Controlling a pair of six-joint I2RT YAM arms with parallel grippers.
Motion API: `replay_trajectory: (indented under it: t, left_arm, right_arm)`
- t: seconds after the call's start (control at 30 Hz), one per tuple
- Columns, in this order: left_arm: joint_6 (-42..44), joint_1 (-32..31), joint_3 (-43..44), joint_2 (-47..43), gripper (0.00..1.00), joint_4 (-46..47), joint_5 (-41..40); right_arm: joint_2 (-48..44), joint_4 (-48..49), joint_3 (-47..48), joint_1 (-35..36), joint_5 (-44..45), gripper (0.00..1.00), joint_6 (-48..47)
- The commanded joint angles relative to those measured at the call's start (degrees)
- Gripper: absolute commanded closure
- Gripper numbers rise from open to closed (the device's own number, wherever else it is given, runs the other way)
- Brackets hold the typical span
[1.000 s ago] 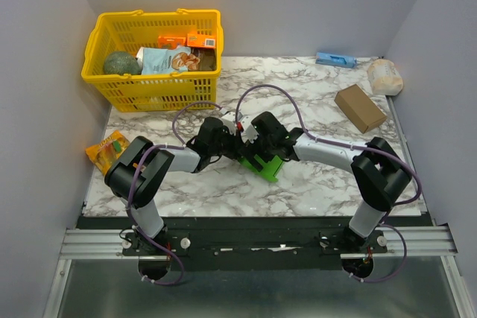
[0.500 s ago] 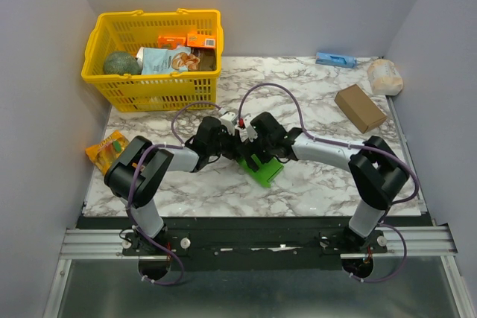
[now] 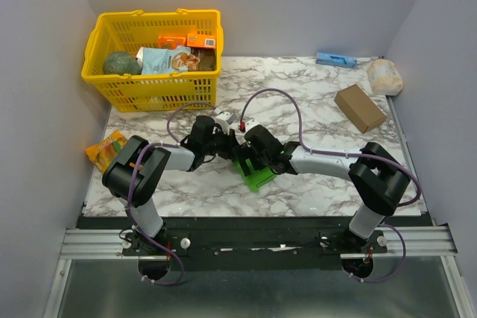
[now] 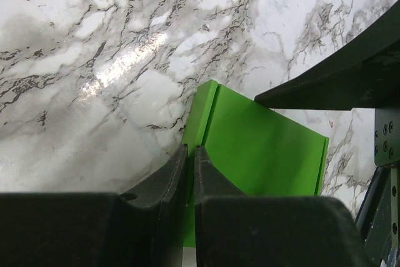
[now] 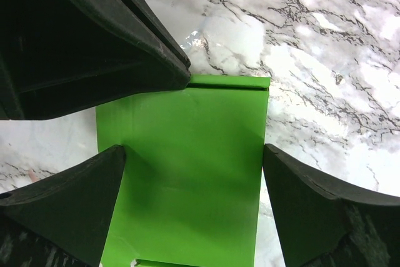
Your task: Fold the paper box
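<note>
A yellow basket (image 3: 153, 93) sits at the far left of the counter (image 3: 328, 184). Near the middle, the left tool (image 4: 191, 152) is pinched on one edge of the green paper box (image 4: 262, 148), which lies on the counter between the arms. The right tool (image 5: 194, 151) hangs over it, fingers (image 5: 69, 211) spread wide on either side. A brown box (image 3: 360, 107) lies far right.

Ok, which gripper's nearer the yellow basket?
Left. Left gripper, pinching the paper box, is in front of the yellow basket; right gripper, open astride the box, is farther off.
</note>
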Motion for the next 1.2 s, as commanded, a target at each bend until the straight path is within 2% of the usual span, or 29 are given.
replay_trajectory:
  t: [0.0, 0.77, 1.17]
  left_arm:
    - [1.3, 0.7, -1.9, 0.9, 0.84, -6.9, -1.3]
    - [0.6, 1.1, -2.2, 0.9, 0.85, -5.9, 0.0]
    - [0.5, 1.2, -2.3, 0.8, 0.85, -5.8, 0.0]
  right_arm:
    - [2.2, -4.9, -3.3, 2.9, 2.0, 0.03, 2.4]
    - [5.4, -13.5, -2.9, 7.0, 6.6, 0.04, 11.7]
    - [5.9, -13.8, -4.3, 9.1, 3.0, 0.02, 14.5]
